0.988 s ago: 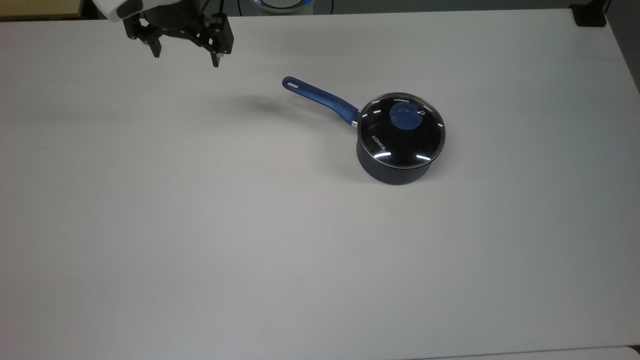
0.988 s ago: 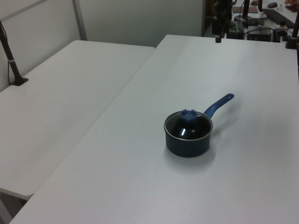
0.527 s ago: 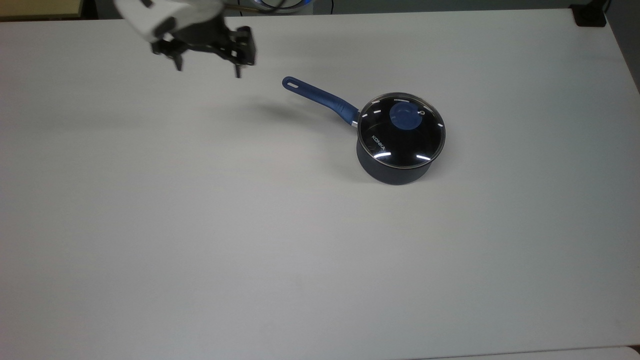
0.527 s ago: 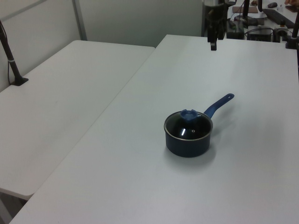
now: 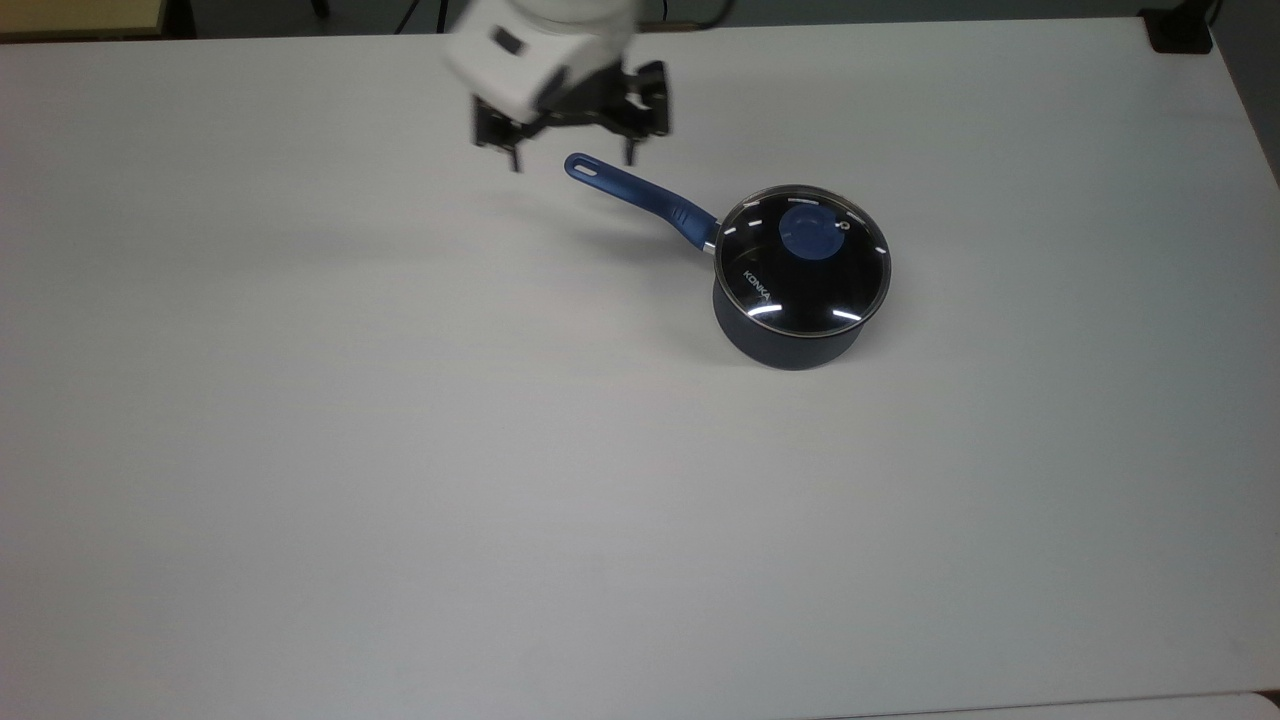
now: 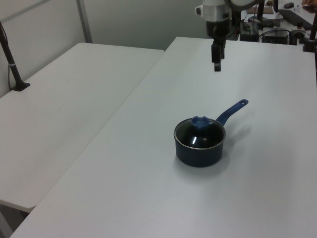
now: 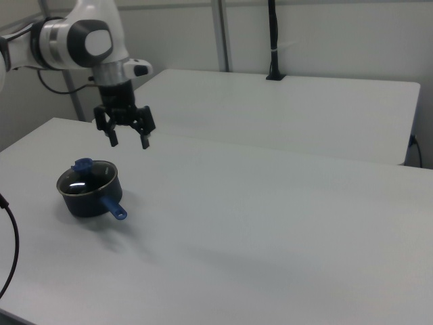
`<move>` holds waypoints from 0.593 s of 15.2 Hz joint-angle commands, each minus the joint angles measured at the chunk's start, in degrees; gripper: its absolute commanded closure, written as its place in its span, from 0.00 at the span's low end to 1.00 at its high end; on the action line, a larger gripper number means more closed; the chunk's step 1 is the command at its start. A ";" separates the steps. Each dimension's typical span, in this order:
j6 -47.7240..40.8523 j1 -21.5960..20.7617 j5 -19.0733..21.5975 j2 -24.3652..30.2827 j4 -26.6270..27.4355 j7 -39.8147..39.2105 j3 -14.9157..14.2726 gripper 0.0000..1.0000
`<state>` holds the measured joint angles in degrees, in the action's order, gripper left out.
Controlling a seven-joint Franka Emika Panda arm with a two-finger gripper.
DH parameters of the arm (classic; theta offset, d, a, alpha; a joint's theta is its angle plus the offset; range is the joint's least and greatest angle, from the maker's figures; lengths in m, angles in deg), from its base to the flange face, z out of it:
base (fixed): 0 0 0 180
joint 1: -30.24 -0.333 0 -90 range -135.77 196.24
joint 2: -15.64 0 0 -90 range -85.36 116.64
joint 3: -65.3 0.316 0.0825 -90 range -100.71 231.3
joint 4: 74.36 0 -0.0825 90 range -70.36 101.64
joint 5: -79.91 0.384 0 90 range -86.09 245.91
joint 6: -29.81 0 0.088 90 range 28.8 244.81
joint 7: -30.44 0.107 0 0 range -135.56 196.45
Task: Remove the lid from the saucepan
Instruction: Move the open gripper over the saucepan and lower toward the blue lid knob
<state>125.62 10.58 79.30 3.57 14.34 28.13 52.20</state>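
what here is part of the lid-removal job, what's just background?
Job:
- lid, seated on the pan, blue knob on top
- saucepan, long blue handle
- gripper, open, in the air above the handle's end

Background:
- white table
- second table
- black post

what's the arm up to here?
The gripper is open and empty, hanging in the air above the table, over the tip of the saucepan's blue handle in the top view. It touches nothing. The lid sits closed on the saucepan, its blue knob untouched, so the lift has not begun.
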 commanded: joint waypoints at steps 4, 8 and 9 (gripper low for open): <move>8.76 -7.15 1.49 -4.80 -0.37 -1.91 0.26 0.00; 10.62 -7.41 2.02 -5.24 -0.72 -2.17 2.02 0.00; 10.79 -8.11 1.76 -5.42 -0.72 -2.00 2.72 0.00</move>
<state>135.71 3.36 79.94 -1.95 14.16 27.50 54.19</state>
